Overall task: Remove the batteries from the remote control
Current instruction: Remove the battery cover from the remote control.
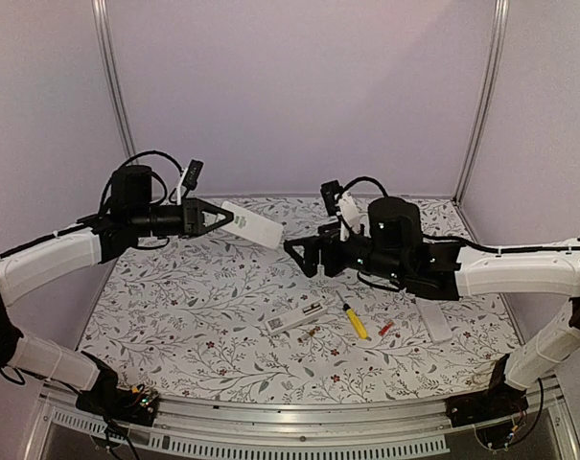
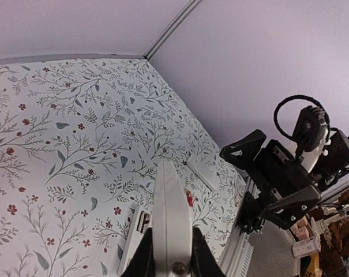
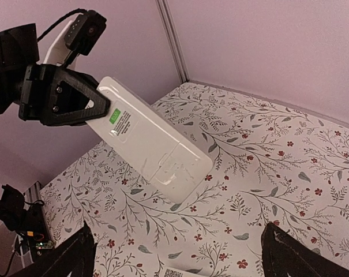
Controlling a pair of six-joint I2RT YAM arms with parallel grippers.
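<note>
White remote (image 3: 151, 147) — one end hidden

The top view looks down from behind the arm bases over the whole desk (image 1: 174, 316). The left wrist view peers along the left claw (image 2: 171, 254) and held remote (image 2: 169, 202) toward the right claw (image 2: 244, 182). The right wrist view faces back, close on that remote.

The floral worktop (image 1: 174, 316) carries, lower centre, an open white remote (image 1: 297, 314), a yellow-handled tool (image 1: 355, 322), a red battery (image 1: 385, 329) and a flat white panel (image 1: 435, 320).
</note>
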